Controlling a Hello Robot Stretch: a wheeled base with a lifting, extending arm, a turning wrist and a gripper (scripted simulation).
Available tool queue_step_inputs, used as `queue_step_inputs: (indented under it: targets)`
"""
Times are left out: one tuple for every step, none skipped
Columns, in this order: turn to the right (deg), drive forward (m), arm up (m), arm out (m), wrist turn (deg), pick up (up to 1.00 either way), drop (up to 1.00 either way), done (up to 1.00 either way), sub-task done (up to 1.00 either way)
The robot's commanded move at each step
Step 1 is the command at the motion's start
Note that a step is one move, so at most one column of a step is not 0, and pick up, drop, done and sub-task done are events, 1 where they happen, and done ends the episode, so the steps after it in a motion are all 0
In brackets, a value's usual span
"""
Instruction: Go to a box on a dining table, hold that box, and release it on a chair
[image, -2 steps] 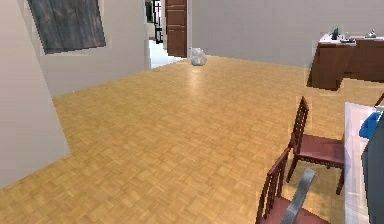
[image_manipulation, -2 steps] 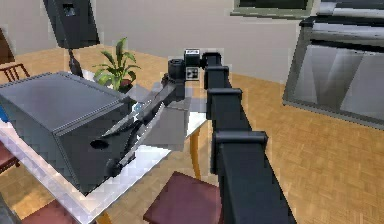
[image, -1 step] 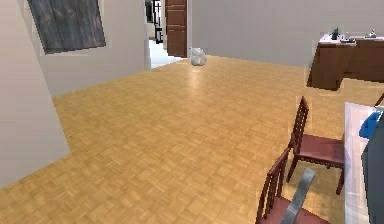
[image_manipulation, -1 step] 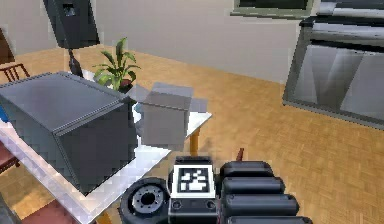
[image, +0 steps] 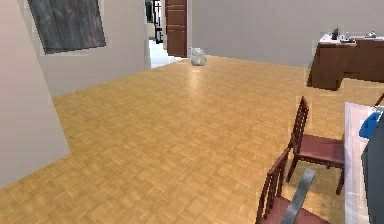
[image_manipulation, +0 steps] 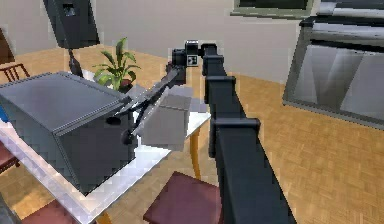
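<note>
A large dark grey box (image_manipulation: 62, 125) lies on the white dining table (image_manipulation: 150, 162) at the arm side view's left. To its right stands a smaller light grey box (image_manipulation: 172, 125). My arm (image_manipulation: 235, 140) rises from the bottom edge, and the gripper (image_manipulation: 127, 114) reaches down and left with its thin fingers ending at the dark box's right end. I cannot tell whether it holds anything. A red-brown chair seat (image_manipulation: 185, 200) shows below the table's edge. In the forward view, two wooden chairs (image: 315, 145) (image: 285, 205) stand beside the table's edge (image: 352, 150).
A potted plant (image_manipulation: 115, 65) and a dark speaker (image_manipulation: 75, 20) stand beyond the table, a grey cabinet (image_manipulation: 335, 65) at the right. Ahead lies open wooden floor (image: 170, 120), a doorway (image: 165, 30), a white round thing (image: 198, 57), a desk (image: 345, 60), a blue thing (image: 371, 125).
</note>
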Motion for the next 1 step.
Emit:
queue_step_inputs:
  targets:
    - [0.0,0.00,0.00,0.00,45.0,0.00,0.00,0.00,0.00]
